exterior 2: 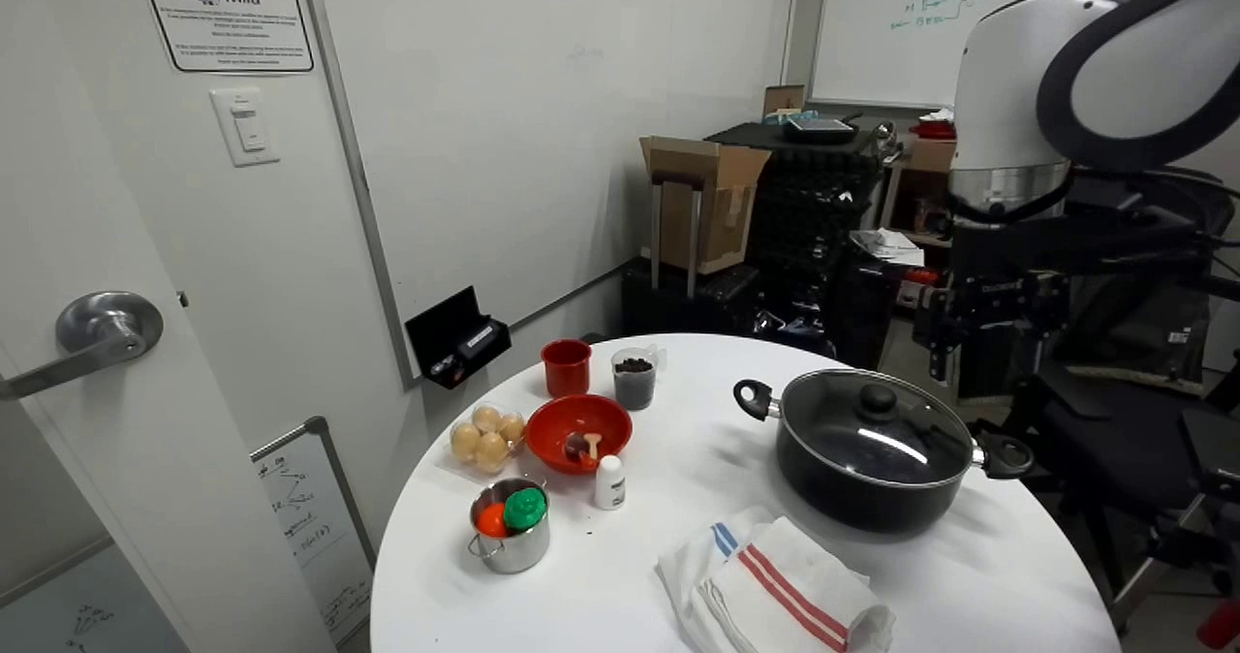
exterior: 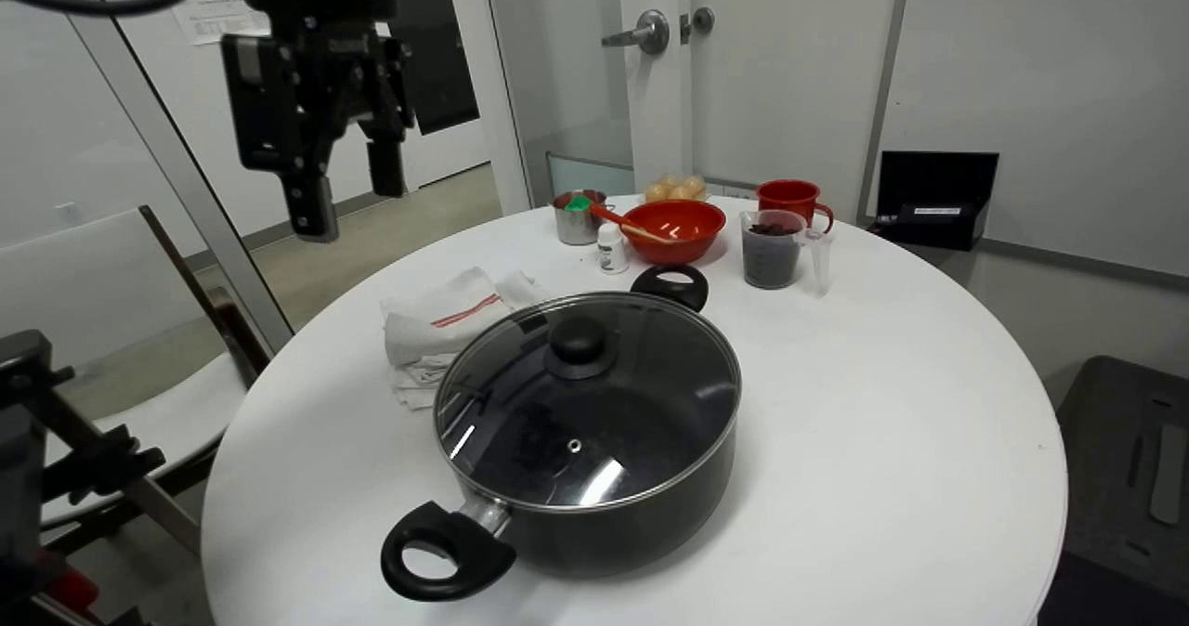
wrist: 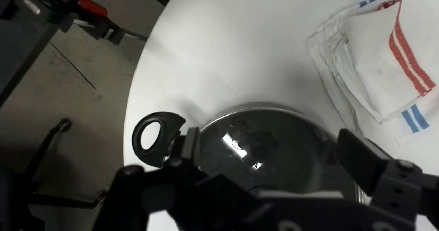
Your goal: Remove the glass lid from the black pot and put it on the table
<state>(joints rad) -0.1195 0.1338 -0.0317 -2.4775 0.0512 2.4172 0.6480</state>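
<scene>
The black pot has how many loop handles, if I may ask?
2: in an exterior view, the near handle is lower left on the black pot, the far handle upper right.

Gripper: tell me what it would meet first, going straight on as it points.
Probably the table, beside the pot: the gripper points down in both exterior views. Depth is unclear; the wrist view shows the lid near that line, so it might come first.

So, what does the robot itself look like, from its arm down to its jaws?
The arm is smooth, rounded and white, with a thick black loop crossing it and a silvery metal collar below. A dark cable shows plainly in an exterior view. The jaws are black, blocky and angular, fitted with small round bolts. I can't read any lettering on them.
</scene>
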